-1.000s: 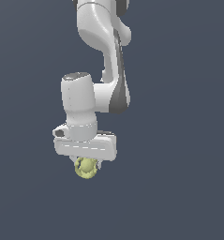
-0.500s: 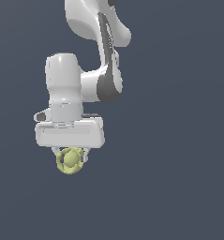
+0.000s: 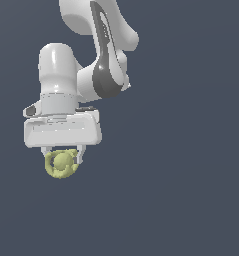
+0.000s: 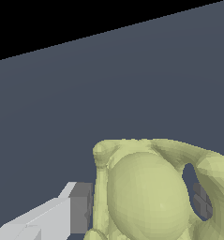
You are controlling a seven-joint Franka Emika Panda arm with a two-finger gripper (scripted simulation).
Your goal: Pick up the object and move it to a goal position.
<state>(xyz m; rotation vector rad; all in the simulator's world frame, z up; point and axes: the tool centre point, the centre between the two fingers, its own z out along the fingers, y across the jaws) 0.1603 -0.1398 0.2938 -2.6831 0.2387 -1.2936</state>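
The object point(image 3: 62, 164) is a small yellow-green lumpy rounded thing with curved loops at its sides. It hangs between the fingers of my white gripper point(image 3: 62, 156), which is shut on it and holds it in the air. In the wrist view the object point(image 4: 151, 192) fills the lower right of the frame close up, with one grey-padded finger point(image 4: 76, 208) pressed against one side and the other pad point(image 4: 202, 200) showing through a side loop. The gripper points down under the white arm point(image 3: 91, 60).
A plain dark blue-grey surface point(image 3: 181, 175) fills the background in both views. In the wrist view it ends at a far edge point(image 4: 108, 33), with black beyond. No other objects show.
The arm has carried the object toward the exterior view's left and appears larger in that view. The gripper has stayed shut on the object throughout.
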